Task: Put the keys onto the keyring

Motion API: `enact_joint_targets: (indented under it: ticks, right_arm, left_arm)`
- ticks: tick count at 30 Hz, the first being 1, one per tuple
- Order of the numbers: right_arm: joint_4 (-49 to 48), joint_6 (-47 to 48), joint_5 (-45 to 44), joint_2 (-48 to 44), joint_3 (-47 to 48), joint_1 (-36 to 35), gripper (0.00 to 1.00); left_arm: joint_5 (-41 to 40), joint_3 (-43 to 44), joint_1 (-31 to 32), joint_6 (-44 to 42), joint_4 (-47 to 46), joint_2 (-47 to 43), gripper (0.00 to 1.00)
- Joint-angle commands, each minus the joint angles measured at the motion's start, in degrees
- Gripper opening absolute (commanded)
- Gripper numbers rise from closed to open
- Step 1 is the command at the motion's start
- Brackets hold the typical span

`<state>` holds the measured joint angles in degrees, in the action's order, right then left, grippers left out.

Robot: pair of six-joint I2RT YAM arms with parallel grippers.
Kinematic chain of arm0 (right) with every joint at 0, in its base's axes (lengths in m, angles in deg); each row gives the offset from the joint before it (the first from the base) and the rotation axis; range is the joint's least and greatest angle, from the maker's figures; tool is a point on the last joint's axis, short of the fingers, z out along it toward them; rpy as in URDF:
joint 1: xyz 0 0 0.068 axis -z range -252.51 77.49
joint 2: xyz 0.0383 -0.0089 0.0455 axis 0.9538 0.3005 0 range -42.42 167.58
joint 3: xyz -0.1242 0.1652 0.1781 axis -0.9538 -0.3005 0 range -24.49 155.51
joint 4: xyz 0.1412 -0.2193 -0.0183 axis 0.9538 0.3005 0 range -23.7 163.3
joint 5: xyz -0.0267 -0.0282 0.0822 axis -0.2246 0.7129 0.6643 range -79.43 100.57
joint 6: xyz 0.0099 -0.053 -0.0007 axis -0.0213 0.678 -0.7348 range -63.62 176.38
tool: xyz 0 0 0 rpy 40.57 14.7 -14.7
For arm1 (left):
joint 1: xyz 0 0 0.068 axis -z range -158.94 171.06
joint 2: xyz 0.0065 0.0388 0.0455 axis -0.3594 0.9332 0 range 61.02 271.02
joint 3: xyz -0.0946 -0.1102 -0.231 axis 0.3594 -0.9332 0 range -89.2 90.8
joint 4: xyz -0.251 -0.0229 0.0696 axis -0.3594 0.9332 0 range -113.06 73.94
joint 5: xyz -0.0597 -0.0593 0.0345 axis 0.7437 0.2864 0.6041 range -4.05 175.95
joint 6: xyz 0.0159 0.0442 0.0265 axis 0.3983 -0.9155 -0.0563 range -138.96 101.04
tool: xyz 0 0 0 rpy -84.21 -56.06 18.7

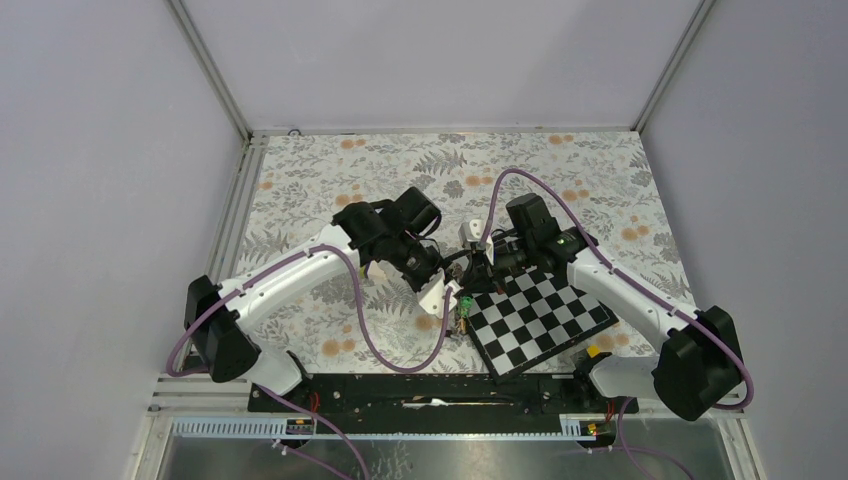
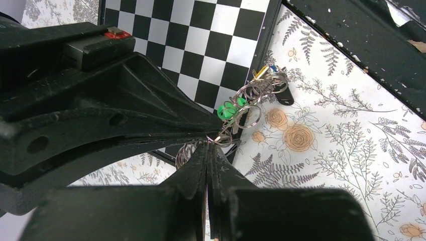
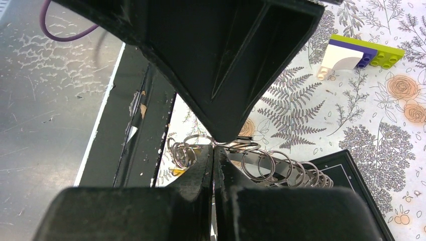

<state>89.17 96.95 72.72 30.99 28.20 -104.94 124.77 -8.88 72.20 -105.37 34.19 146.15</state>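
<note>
- Above the board's (image 1: 545, 315) left corner, the top view has the left gripper (image 1: 443, 290) and right gripper (image 1: 474, 272) meeting tip to tip. Of the keys (image 1: 464, 320) it gives a green head just below them, with yellow and black beyond it.
- Left wrist view: the left gripper (image 2: 208, 150) has its fingers pressed together on one small loop of the keyring (image 2: 249, 98). The right gripper's tip touches the same spot from the left. Wire loops trail away to the right with the keys (image 2: 230, 109) bunched among them: green head nearest, black beyond it, blue and yellow farthest, all beside the board's edge.
- Right wrist view: the right gripper (image 3: 213, 153) is likewise clamped on a keyring (image 3: 261, 163) loop, and the coils run right toward the board's corner. Key heads are hard to make out here. Far right, a lime, purple and white brick (image 3: 359, 52) lies on the table (image 3: 392, 140), outside the left wrist view.
</note>
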Motion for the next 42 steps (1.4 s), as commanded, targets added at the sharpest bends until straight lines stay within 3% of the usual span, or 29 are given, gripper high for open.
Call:
enact_joint_targets:
  ticks: [1,32,42]
  right_arm:
    - [-1.8,0.2,1.9,-0.2,2.4,-0.5,0.00]
    - [-2.5,-2.7,-0.1,0.6,2.7,-0.4,0.00]
    - [-6.1,-7.8,-2.3,-2.6,3.7,0.7,0.00]
  left_arm:
    - [2.5,1.0,0.6,-2.2,1.7,0.2,0.00]
    - [1.2,-0.5,0.6,-6.5,5.7,-2.1,0.00]
    - [0.5,-3.1,-0.2,4.9,-1.1,-3.5,0.00]
